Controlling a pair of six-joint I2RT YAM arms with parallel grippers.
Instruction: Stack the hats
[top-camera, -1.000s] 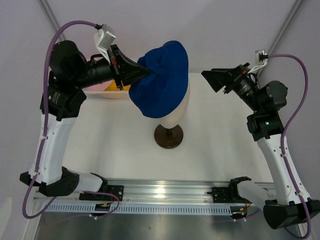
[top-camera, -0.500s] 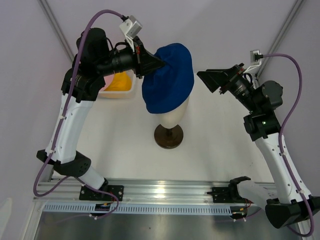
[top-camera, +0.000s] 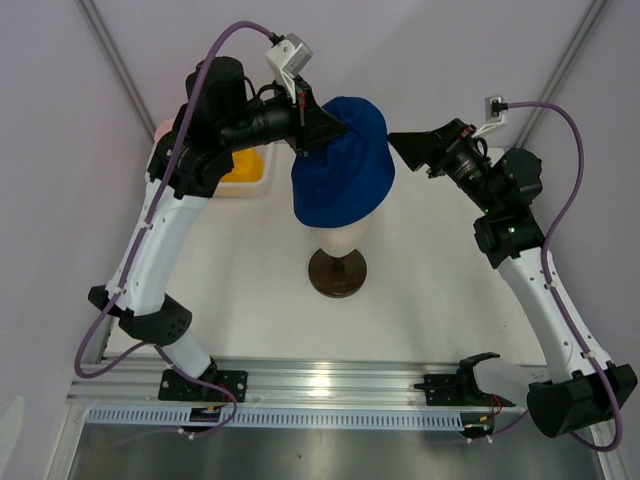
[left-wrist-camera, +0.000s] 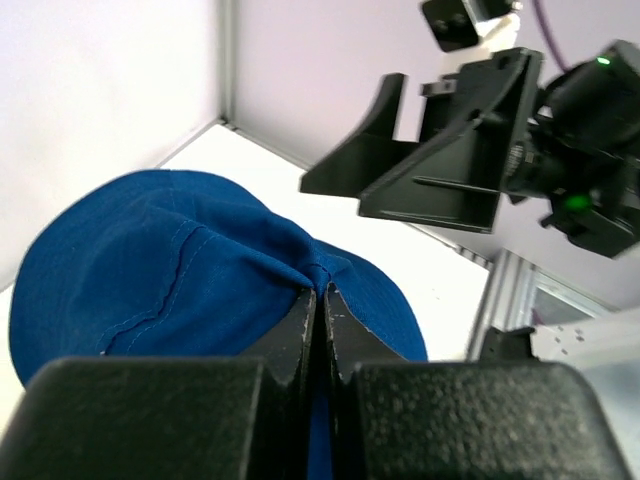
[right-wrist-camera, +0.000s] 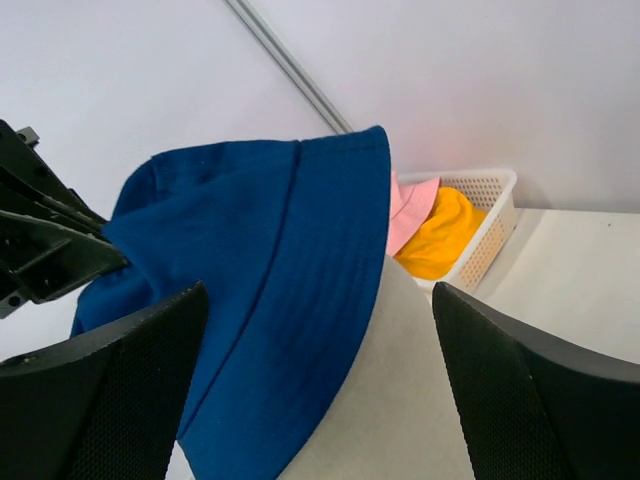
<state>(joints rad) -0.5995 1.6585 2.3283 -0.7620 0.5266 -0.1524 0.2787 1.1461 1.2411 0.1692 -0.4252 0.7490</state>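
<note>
A dark blue hat is draped over the top of the cream mannequin head. My left gripper is at the hat's upper left side, shut on a pinch of its fabric. My right gripper hovers just right of the hat with its jaws wide open and nothing between them; in the right wrist view the right gripper faces the blue hat and the head. A pink hat and a yellow-orange hat lie in the white basket.
The head stands on a dark round stand in the middle of the white table. The basket sits at the back left, partly behind my left arm. A metal rail runs along the near edge.
My left arm has swung to the right and slightly down, carrying the blue hat further over the head. My right gripper has moved left, closer to the hat.
</note>
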